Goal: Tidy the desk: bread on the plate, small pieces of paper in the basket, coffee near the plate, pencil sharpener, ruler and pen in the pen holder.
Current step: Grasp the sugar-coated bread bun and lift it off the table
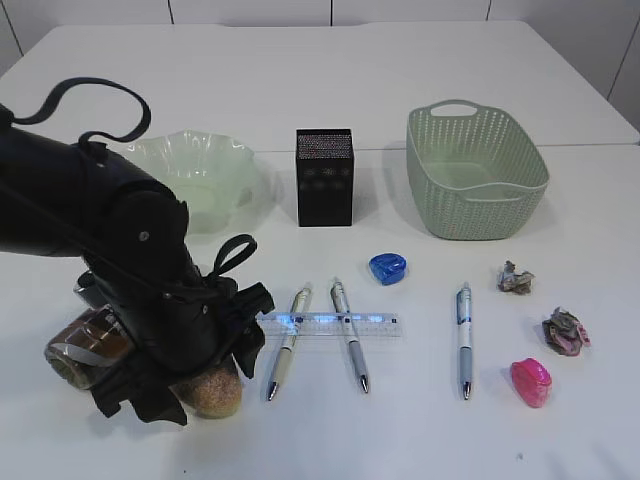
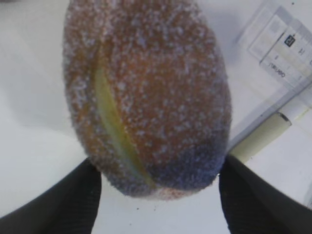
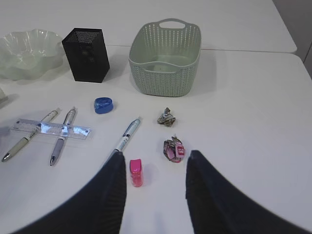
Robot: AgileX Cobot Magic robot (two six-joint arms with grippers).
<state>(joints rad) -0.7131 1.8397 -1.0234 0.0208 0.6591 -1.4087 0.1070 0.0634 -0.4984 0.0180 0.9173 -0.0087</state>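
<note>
Desk [image 1: 330,80]: white, holds everything. L arm is low at front left; L gripper [image 2: 158,195] has its jaws spread wide, straddling the bread [image 2: 146,92] w/o clearly squeezing it. Basket [image 1: 475,175] back right, plate [image 1: 205,175] back left, pen holder [image 1: 325,177] upright btwn them. Coffee [image 1: 85,350] on its side just beside bread, partly behind arm. Ruler [image 1: 335,324] lies across two pens [image 1: 350,335]; third pen [image 1: 464,340] further right. R gripper [image 3: 153,187] parted, holding nothing, off to the front right. Blue sharpener [image 1: 387,268] mid-desk. Two paper scraps [image 1: 565,332] far right.
</note>
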